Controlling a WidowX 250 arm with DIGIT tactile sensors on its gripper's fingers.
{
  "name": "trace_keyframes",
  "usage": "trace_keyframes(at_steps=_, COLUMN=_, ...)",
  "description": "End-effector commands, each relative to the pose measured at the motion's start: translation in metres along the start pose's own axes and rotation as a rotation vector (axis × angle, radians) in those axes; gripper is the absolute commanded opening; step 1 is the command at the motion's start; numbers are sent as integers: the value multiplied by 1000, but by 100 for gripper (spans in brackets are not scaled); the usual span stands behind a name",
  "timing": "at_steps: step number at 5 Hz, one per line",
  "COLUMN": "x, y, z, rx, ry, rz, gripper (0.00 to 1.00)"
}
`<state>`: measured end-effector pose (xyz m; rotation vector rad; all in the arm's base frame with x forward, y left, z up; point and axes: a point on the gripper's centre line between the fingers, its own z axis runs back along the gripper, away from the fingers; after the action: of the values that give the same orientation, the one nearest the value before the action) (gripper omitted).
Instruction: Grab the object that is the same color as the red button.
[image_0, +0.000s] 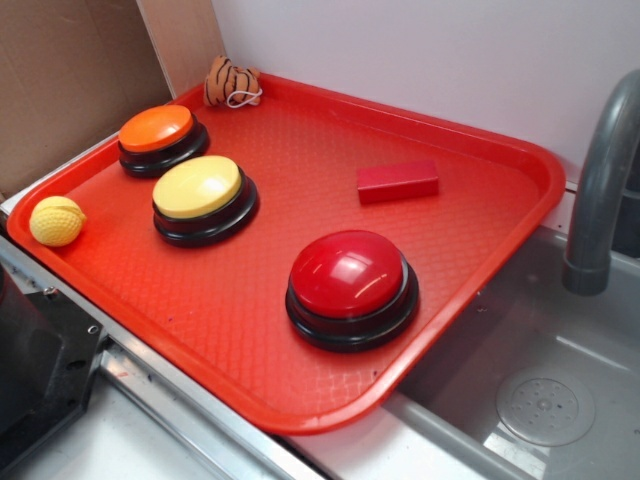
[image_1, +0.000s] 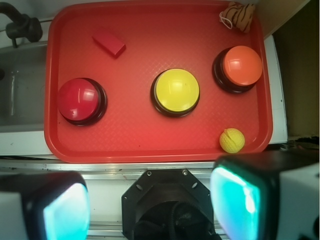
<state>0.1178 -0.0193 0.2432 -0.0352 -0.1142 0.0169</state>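
A small red brick-shaped block (image_0: 398, 181) lies on the red tray (image_0: 250, 300) at its far right; in the wrist view the block (image_1: 109, 42) is at the tray's upper left. The glossy red dome button (image_0: 352, 288) on a black base stands near the tray's front; it also shows in the wrist view (image_1: 81, 101). My gripper (image_1: 150, 205) is open and empty, high above the robot base, off the tray's near edge. Its fingers (image_1: 235, 200) show teal pads. The gripper does not show in the exterior view.
A yellow-topped button (image_0: 203, 199), an orange-topped button (image_0: 161, 139), a yellow ball (image_0: 57, 220) and a striped tiger toy (image_0: 230, 83) are on the tray. A grey sink (image_0: 530, 390) with a faucet (image_0: 600, 180) lies right. Cardboard (image_0: 70, 70) stands behind left.
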Motion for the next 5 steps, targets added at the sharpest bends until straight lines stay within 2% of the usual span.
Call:
trace_keyframes(at_steps=1, x=0, y=0, z=0, rx=0, ry=0, rz=0, gripper=100)
trace_keyframes(at_steps=2, x=31, y=5, z=36, rx=-32, ry=-87, rz=-45, gripper=100)
trace_keyframes(at_steps=3, x=68, y=16, z=53, rx=-87, ry=-82, rz=-62, gripper=100)
trace_keyframes(at_steps=4, x=114, y=29, z=38, rx=-123, ry=-5, rz=-134, gripper=100)
trace_keyframes(at_steps=5, x=163, y=5, z=13, rx=-125, ry=77, rz=-280, gripper=100)
